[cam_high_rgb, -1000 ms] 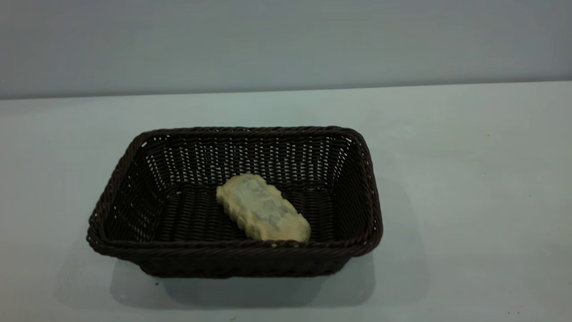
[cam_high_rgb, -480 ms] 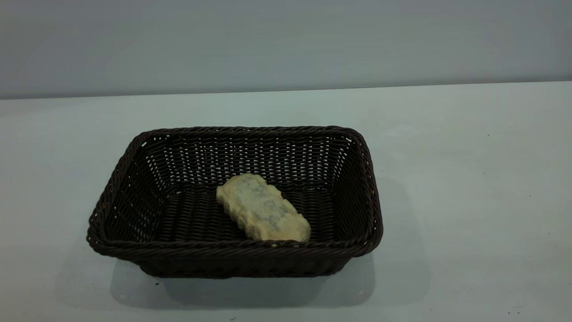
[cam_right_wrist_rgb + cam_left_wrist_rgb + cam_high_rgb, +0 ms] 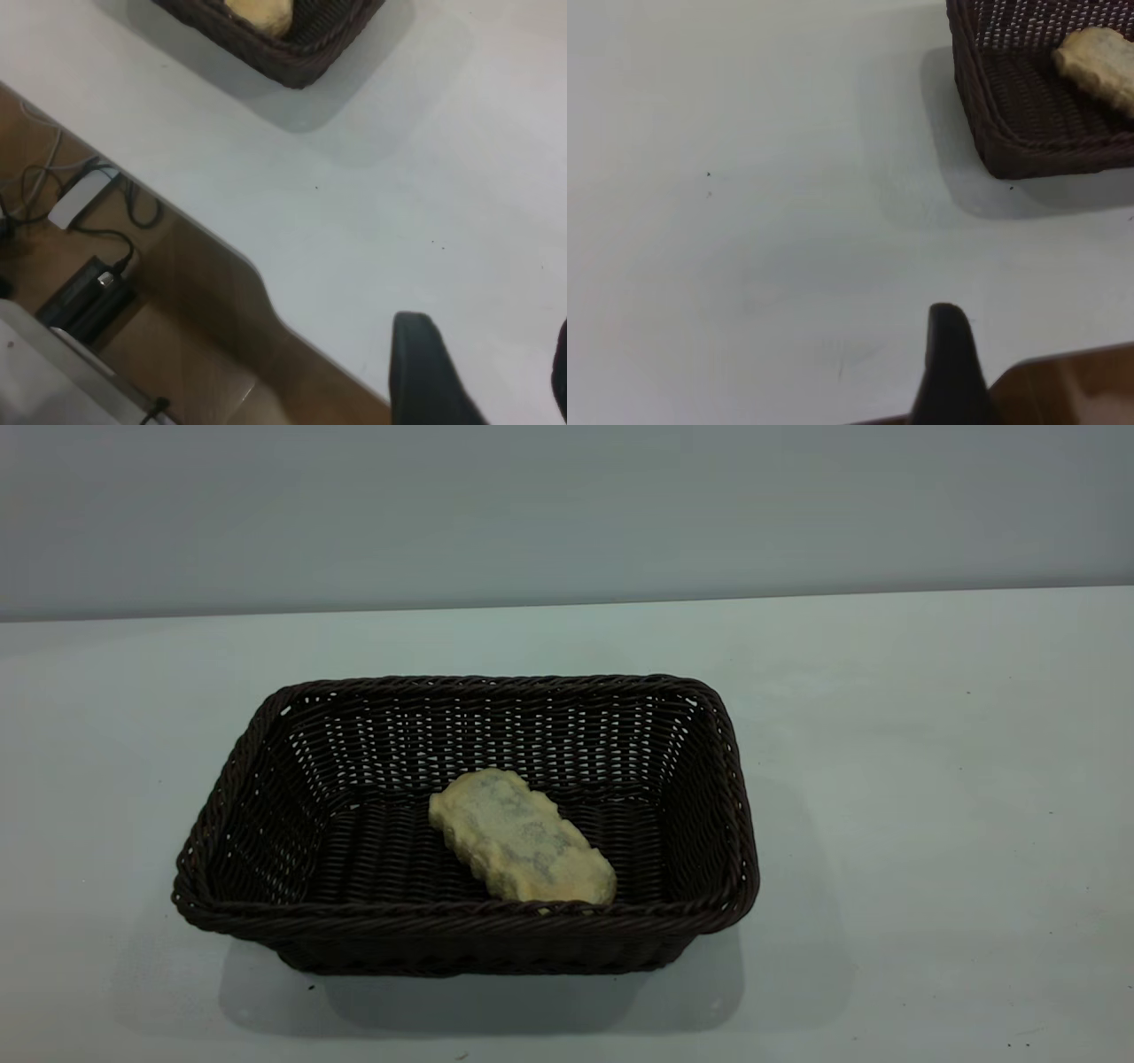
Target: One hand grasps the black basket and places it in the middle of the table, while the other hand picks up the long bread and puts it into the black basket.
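The black basket (image 3: 266, 850) stands on the white table (image 3: 930, 824), a little left of the middle. The long bread (image 3: 518, 841) lies inside it on the basket floor, pale smudged underside up, near the front wall. Neither gripper shows in the exterior view. In the left wrist view a corner of the basket (image 3: 1010, 115) with the bread (image 3: 1099, 57) lies far from my left gripper (image 3: 948, 372), which is over the table's edge. In the right wrist view my right gripper (image 3: 489, 354) is open and empty above the table's edge, far from the basket (image 3: 301, 57) and the bread (image 3: 259, 12).
Beyond the table's edge the right wrist view shows a brown floor with cables and a white adapter (image 3: 80, 197) and a black box (image 3: 89, 297). A grey wall (image 3: 567, 505) stands behind the table.
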`<action>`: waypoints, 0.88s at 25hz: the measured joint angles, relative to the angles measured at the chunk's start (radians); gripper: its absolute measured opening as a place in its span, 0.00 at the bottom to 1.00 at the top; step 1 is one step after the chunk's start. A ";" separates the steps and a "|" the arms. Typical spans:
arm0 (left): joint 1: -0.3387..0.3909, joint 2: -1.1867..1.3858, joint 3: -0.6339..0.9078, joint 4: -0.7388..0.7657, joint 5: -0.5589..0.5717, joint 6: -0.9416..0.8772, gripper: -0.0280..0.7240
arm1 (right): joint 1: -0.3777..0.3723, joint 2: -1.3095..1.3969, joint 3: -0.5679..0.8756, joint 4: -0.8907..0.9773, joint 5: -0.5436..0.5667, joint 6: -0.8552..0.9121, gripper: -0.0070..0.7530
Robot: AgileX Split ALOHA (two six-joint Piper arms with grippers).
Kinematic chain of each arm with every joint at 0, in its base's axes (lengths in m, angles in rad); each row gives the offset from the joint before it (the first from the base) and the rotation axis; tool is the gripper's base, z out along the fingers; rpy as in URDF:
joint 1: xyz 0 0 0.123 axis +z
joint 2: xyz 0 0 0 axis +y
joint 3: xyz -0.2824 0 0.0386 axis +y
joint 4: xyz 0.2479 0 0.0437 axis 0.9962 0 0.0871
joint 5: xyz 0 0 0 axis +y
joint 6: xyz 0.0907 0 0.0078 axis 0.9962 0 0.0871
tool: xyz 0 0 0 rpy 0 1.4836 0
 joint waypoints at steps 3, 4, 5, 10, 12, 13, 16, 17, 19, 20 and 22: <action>0.000 0.000 0.000 0.000 0.000 0.001 0.80 | -0.006 -0.034 0.000 0.000 0.000 0.000 0.45; 0.000 0.000 0.000 0.000 0.000 0.001 0.80 | -0.033 -0.054 0.000 0.002 0.001 0.000 0.45; 0.004 0.000 0.000 0.000 0.000 0.001 0.80 | -0.076 -0.065 0.000 0.005 0.003 0.000 0.45; 0.091 0.000 0.000 0.000 -0.002 0.001 0.80 | -0.391 -0.071 0.000 0.013 0.004 0.000 0.45; 0.123 0.000 0.000 0.000 -0.002 0.000 0.80 | -0.485 -0.071 0.000 0.015 0.005 0.000 0.45; 0.133 0.000 0.000 -0.002 -0.003 0.000 0.80 | -0.511 -0.071 0.000 0.015 0.005 0.000 0.45; 0.140 0.000 0.000 -0.002 -0.004 0.000 0.80 | -0.541 -0.071 0.000 0.016 0.005 0.000 0.45; 0.140 0.000 0.000 -0.002 -0.004 0.000 0.80 | -0.541 -0.071 0.000 0.017 0.005 0.000 0.45; 0.140 0.000 0.000 -0.002 -0.004 0.000 0.80 | -0.541 -0.071 0.000 0.017 0.005 0.000 0.45; 0.140 0.000 0.000 -0.002 -0.004 0.000 0.80 | -0.541 -0.071 0.000 0.017 0.005 0.000 0.45; 0.140 0.000 0.000 -0.002 -0.004 0.000 0.80 | -0.541 -0.071 0.000 0.017 0.005 0.000 0.45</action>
